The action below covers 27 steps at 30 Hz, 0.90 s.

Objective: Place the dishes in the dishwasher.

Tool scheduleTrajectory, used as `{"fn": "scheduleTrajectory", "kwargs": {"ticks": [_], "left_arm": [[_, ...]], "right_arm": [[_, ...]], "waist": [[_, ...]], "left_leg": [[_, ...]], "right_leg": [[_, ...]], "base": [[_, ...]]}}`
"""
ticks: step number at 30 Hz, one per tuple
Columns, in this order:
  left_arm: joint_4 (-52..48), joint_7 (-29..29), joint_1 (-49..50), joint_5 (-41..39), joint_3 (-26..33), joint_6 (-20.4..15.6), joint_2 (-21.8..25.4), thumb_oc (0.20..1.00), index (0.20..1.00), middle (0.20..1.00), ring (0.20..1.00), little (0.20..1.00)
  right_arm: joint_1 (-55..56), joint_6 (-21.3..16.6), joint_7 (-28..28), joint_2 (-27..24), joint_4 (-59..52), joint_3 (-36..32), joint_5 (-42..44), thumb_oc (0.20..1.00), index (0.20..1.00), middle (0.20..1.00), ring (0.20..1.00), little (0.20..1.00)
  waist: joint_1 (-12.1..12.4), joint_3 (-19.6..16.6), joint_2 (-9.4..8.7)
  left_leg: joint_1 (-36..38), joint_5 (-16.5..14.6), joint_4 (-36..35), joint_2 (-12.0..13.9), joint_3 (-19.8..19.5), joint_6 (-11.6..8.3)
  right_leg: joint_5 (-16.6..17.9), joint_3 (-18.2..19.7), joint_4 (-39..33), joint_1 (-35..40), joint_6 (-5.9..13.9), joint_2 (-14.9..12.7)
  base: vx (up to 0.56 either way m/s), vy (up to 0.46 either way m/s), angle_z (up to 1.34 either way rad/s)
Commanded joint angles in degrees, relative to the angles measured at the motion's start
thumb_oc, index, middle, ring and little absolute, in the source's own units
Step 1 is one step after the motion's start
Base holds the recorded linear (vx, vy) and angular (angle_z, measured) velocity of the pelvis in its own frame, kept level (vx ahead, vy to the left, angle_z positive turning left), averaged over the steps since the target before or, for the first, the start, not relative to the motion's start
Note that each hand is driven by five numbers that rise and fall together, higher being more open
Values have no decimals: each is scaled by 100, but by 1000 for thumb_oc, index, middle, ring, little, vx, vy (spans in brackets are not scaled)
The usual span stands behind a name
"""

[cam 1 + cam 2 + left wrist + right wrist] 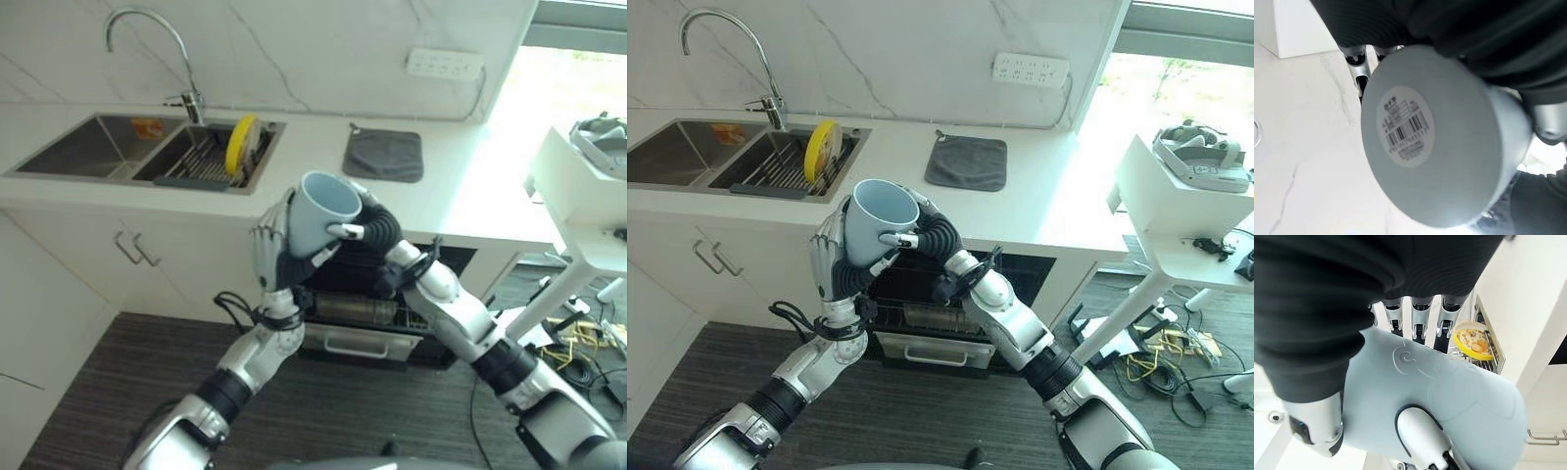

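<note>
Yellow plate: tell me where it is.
The yellow plate stands on edge in the rack in the right sink basin, just right of the faucet, at the upper left of the eye views.

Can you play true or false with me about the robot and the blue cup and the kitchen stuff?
1. The robot holds the light blue cup up with both hands. True: the right hand wraps it and the left hand is against its side.
2. The cup is full of juice. False: it looks empty inside.
3. A yellow plate stands in the sink rack. True.
4. The grey cloth is lying in the sink. False: it lies on the counter.
5. The dishwasher below the counter is closed. False: it is open.
</note>
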Motion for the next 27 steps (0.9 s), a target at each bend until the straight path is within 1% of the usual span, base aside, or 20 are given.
{"fn": "scheduleTrajectory", "kwargs": {"ticks": [1, 4, 7, 8, 9, 11, 13, 14, 17, 20, 24, 27], "left_arm": [[66, -520, -710, 416, -923, 169, 17, 200, 200, 200, 200, 200], [167, -644, -712, 420, -987, 288, 44, 200, 200, 200, 200, 200], [295, -681, -714, 351, -1022, 261, 17, 200, 200, 200, 200, 200], [312, -664, -706, 301, -1029, 244, 5, 774, 774, 774, 774, 774], [334, -673, -703, 286, -1026, 230, -4, 1000, 1000, 1000, 1000, 1000], [360, -749, -649, 102, -1004, 166, -29, 1000, 1000, 1000, 1000, 1000], [354, -676, -583, 107, -966, 113, -47, 1000, 1000, 1000, 1000, 1000], [350, -664, -573, 120, -954, 113, -49, 1000, 1000, 1000, 1000, 1000], [321, -565, -529, 80, -881, 123, -49, 1000, 1000, 1000, 1000, 1000], [254, -569, -482, 92, -792, 160, -48, 1000, 1000, 1000, 1000, 1000], [166, -615, -434, 61, -717, 266, -31, 1000, 1000, 1000, 1000, 1000], [149, -590, -394, 39, -667, 264, 10, 1000, 1000, 1000, 1000, 1000]], "right_arm": [[-1043, -421, 44, 424, -83, 54, -296, 200, 200, 200, 200, 200], [-1056, -442, 44, 425, -87, 56, -199, 200, 200, 200, 200, 200], [-1036, -497, 13, 479, -61, 75, -179, 200, 200, 200, 200, 200], [-1035, -541, -29, 492, -52, 78, -186, 200, 200, 200, 200, 200], [-1033, -579, -83, 506, -49, 81, -185, 200, 200, 200, 200, 200], [-998, -752, -296, 536, -39, 24, -124, 200, 200, 200, 200, 200], [-964, -913, -502, 571, -33, -96, -66, 200, 200, 200, 200, 200], [-956, -961, -558, 575, -28, -123, -63, 200, 200, 200, 200, 200], [-896, -1270, -1049, 598, -33, -351, -251, 200, 200, 200, 200, 200], [-789, -1469, -1380, 590, -94, -635, -325, 200, 200, 200, 200, 200], [-639, -1515, -1682, 547, -195, -872, -451, 200, 200, 200, 200, 200], [-513, -1549, -1749, 486, -195, -960, -435, 200, 200, 200, 200, 200]], "waist": [[165, 85, -182], [150, 91, -164], [140, 100, -137], [139, 103, -131], [138, 102, -125], [146, 92, -115], [151, 96, -103], [151, 95, -101], [139, 95, -84], [104, 93, -67], [58, 111, -44], [26, 126, -27]], "left_leg": [[-223, -132, 229, 143, 6, 101], [-220, -135, 235, 147, 10, 105], [-221, -133, 254, 151, 20, 108], [-218, -134, 254, 151, 21, 108], [-214, -135, 253, 152, 24, 109], [-211, -134, 257, 159, 30, 104], [-204, -131, 255, 161, 29, 106], [-205, -131, 255, 161, 29, 106], [-198, -126, 248, 170, 50, 105], [-188, -120, 243, 190, 123, 102], [-188, -124, 268, 204, 196, 104], [-189, -130, 300, 212, 227, 114]], "right_leg": [[-1052, 307, 630, 453, 451, -573], [-1060, 329, 636, 442, 448, -573], [-1062, 335, 634, 446, 442, -579], [-1064, 336, 632, 449, 440, -580], [-1065, 336, 629, 454, 440, -582], [-1067, 323, 621, 464, 439, -583], [-1074, 309, 633, 468, 432, -581], [-1076, 308, 635, 467, 430, -581], [-1082, 294, 646, 466, 426, -584], [-1094, 263, 664, 466, 424, -589], [-1126, 249, 722, 455, 413, -595], [-1161, 256, 781, 448, 394, -595]], "base": [[0, 0, 0], [0, 0, 0], [0, 0, 0], [0, 0, 0], [0, 0, 0], [0, 0, 0], [0, 0, 0], [0, 0, 0], [0, 0, 0], [0, 0, 0], [0, 0, 0], [0, 0, 0]]}}
